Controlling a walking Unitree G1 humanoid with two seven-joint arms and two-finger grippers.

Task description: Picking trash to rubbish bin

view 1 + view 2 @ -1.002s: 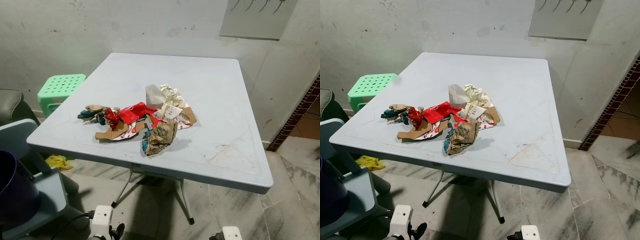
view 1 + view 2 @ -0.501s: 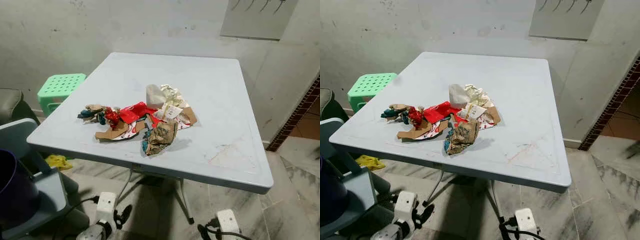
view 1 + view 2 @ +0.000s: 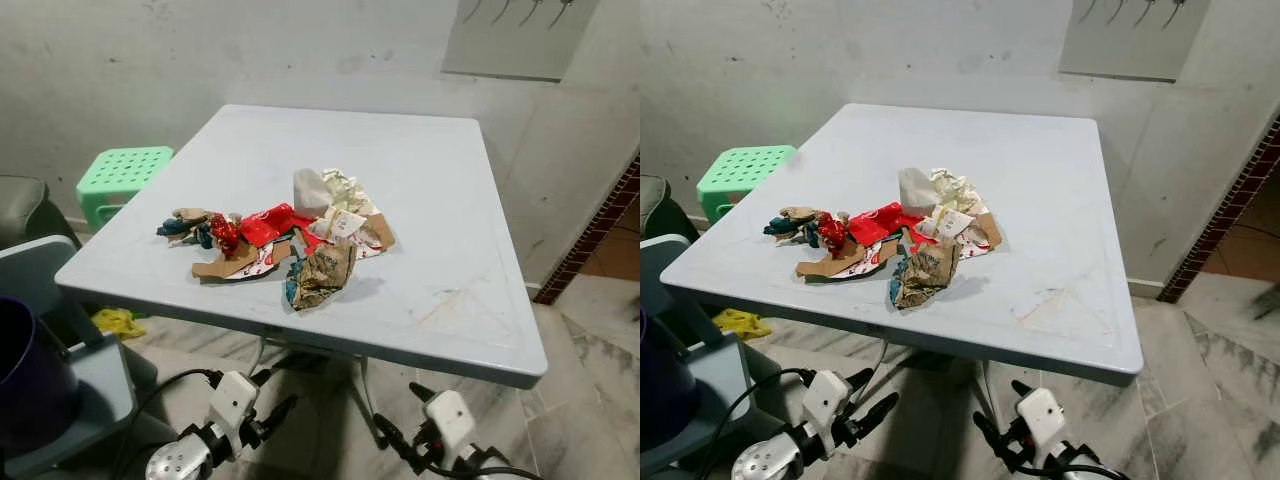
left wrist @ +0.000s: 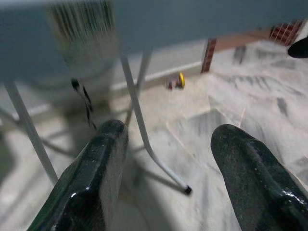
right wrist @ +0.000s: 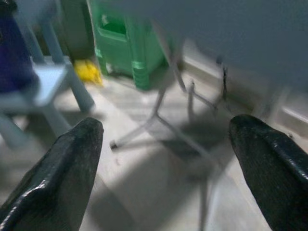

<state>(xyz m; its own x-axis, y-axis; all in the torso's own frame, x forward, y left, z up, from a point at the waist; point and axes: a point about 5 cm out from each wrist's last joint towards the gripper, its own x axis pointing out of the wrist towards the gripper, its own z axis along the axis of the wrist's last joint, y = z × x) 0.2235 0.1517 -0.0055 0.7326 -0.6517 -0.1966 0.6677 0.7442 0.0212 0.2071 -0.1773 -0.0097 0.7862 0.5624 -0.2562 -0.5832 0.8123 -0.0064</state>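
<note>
Both spread-fingered end effectors, left [image 3: 275, 412] and right [image 3: 392, 437], have risen below the table [image 3: 470, 300], arms cut off.

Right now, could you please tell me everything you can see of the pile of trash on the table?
The pile of trash lies loose near the front middle of the pale grey table. It is crumpled paper and torn brown card, with red wrappers, a white wad and a dark teal scrap at its left end. Nothing touches it but the tabletop.
</note>
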